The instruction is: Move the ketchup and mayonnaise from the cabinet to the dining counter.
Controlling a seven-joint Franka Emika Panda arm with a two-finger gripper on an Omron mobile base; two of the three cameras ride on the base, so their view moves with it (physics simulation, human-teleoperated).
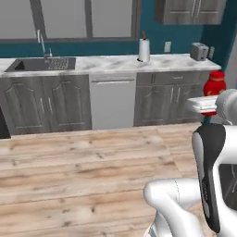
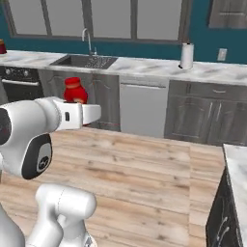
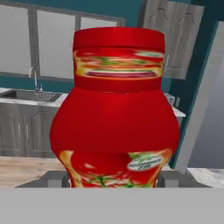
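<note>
Closest to my hand camera is the ketchup, a glossy all-red squeeze bottle with a broad cap, a pinched waist and a swollen belly (printed labels band the neck and the base, too blurred to read). My claw is clamped on its lower body, a finger on either side. From the base cameras the ketchup sits upright at the end of my arm, carried in the air over the wooden floor, with the sink and paper towel roll on the marble counter behind.
</note>
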